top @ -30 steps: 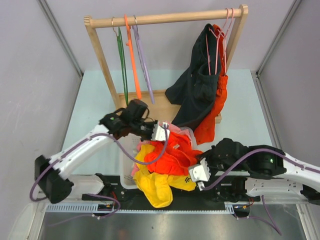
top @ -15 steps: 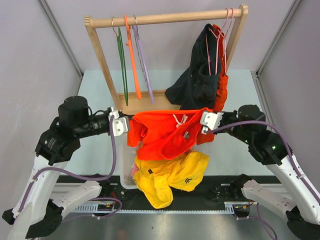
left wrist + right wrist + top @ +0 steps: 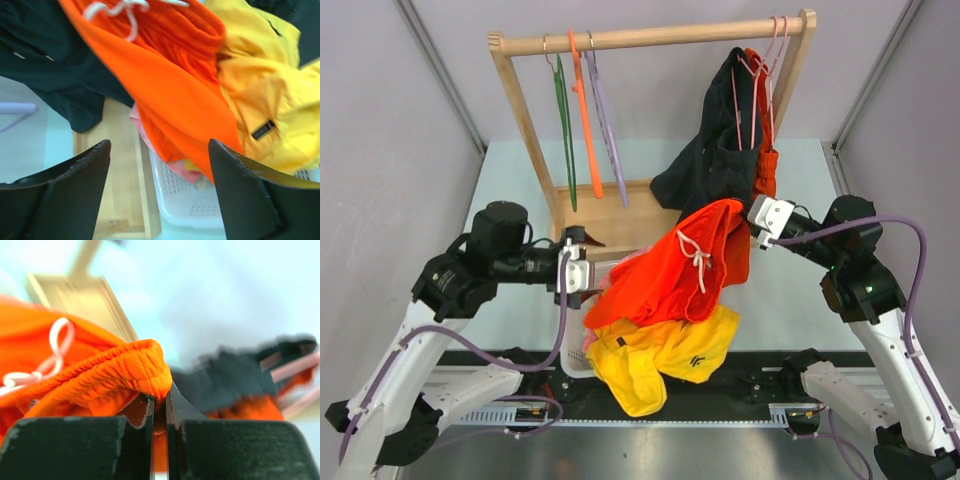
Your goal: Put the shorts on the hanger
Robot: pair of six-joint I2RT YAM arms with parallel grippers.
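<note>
The bright orange shorts (image 3: 665, 280) with a white drawstring (image 3: 698, 255) hang by one waistband corner from my right gripper (image 3: 750, 222), and their free end droops over the basket. In the right wrist view that gripper (image 3: 160, 402) is shut on the elastic waistband (image 3: 120, 367). My left gripper (image 3: 584, 273) stands open just left of the shorts' lower end. In its wrist view the gripper (image 3: 159, 145) has wide-apart jaws holding nothing, and the shorts (image 3: 170, 85) hang beyond them. The thin orange hanger (image 3: 585, 120) hangs on the rail at the back left, away from both grippers.
A wooden rack (image 3: 650, 38) spans the back. On it hang a green hanger (image 3: 563, 130), a lilac hanger (image 3: 607, 135), a dark garment (image 3: 710, 170) and a red-orange garment (image 3: 766, 170). Yellow shorts (image 3: 660, 355) spill over a white basket (image 3: 200, 205) in front.
My left gripper has let go of the shorts and opened, moving a little to the right. The shorts, stretched between both grippers before, now hang from the right gripper alone.
</note>
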